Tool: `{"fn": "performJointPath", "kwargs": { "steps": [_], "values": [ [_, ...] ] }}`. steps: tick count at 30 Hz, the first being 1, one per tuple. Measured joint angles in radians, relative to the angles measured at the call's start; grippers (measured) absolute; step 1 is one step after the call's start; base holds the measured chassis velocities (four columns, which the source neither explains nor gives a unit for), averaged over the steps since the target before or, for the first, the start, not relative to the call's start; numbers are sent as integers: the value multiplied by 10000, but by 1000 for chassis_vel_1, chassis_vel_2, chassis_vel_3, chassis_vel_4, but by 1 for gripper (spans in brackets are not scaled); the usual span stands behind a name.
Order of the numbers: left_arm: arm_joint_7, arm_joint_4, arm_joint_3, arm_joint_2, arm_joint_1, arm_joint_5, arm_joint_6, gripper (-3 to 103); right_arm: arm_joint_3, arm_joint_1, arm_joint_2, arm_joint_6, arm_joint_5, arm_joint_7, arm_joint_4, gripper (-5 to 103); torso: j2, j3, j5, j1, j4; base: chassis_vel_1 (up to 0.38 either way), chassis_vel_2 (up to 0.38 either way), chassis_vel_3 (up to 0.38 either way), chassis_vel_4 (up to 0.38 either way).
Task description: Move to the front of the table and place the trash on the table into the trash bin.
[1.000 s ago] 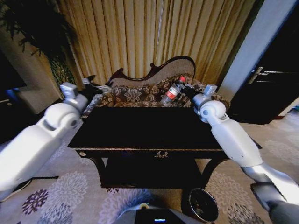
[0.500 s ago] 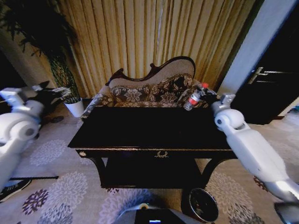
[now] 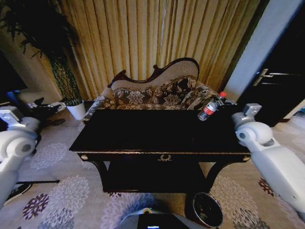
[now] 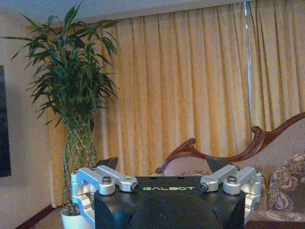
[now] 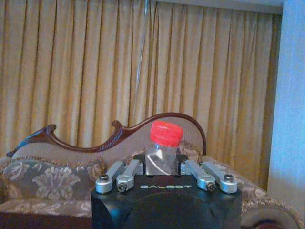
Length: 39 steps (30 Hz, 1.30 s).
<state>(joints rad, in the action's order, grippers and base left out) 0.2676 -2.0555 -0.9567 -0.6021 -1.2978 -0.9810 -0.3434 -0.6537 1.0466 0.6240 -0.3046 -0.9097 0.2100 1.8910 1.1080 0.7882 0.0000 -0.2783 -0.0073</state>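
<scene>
R gripper (image 3: 224, 102) clamps bottle (image 3: 209, 109), tilted, cap up-right.

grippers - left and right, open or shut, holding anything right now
Left gripper: open, holding nothing, out to the robot's left near the plant pot.
Right gripper: shut on the bottle, held above the table at its right end.

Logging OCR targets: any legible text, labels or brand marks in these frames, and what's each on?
"GALBOT": on the left gripper body, left wrist view.
"GALBOT": on the right gripper body, shut on the bottle.
Bottle's red label: print too small to read.
Table emblem: wreath, no lettering.
</scene>
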Motion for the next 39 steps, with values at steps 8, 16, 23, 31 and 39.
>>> {"fn": "performJointPath", "kwargs": {
  "steps": [8,16,23,31,39],
  "values": [
    [-127,-250,-238,-355,-449,286,111,100,-239,603,124,-78,1,-1,516,29,0,1,-1,0,3,0,0,0,0],
    [-247,-263,-228,-388,-559,410,162,100,-73,540,245,-214,32,3,573,29,-2,1,-1,-1,2,66,-60,-61,58],
    [-266,-268,-70,-390,-541,473,165,100,-40,534,340,-215,84,2,518,29,-2,2,-1,-3,2,117,-119,-120,127],
    [-416,-245,151,-295,-416,550,211,100,-96,588,409,-203,233,-9,505,29,-1,1,0,-1,0,177,-172,-175,176],
    [-491,-206,121,-247,-442,538,268,100,-87,606,494,-180,323,-11,533,29,-1,0,-2,1,2,181,-173,-185,176]
  ]
}}
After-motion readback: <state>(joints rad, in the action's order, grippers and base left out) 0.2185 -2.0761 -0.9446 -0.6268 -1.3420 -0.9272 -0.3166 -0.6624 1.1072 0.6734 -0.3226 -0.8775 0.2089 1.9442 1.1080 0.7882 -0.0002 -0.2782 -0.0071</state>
